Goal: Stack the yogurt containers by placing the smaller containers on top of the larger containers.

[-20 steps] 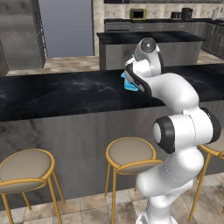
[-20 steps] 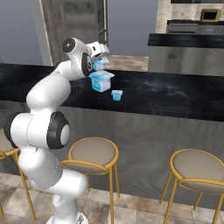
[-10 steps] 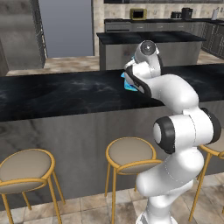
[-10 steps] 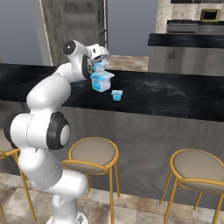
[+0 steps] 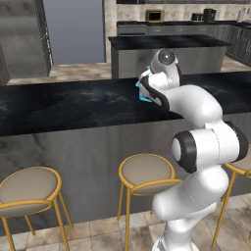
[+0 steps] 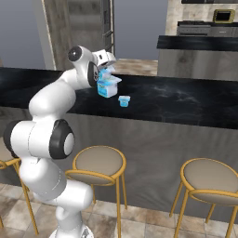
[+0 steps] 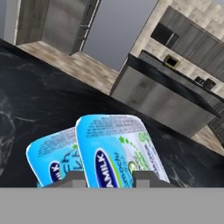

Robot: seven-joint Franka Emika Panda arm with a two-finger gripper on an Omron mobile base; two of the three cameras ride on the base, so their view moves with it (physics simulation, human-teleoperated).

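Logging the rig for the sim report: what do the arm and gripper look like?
Glossy white rounded arm segments with dark, near-black joint bands and round end caps. No cables show. The gripper has two small dark grey blocky fingertips, seen in the hand view.

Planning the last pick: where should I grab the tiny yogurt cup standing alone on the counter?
Take the tiny cup by its blue sides just under the white rim, coming straight down from above. It stands upright and apart from the bigger cup, with bare black counter around it, so the fingers should have room on both sides.
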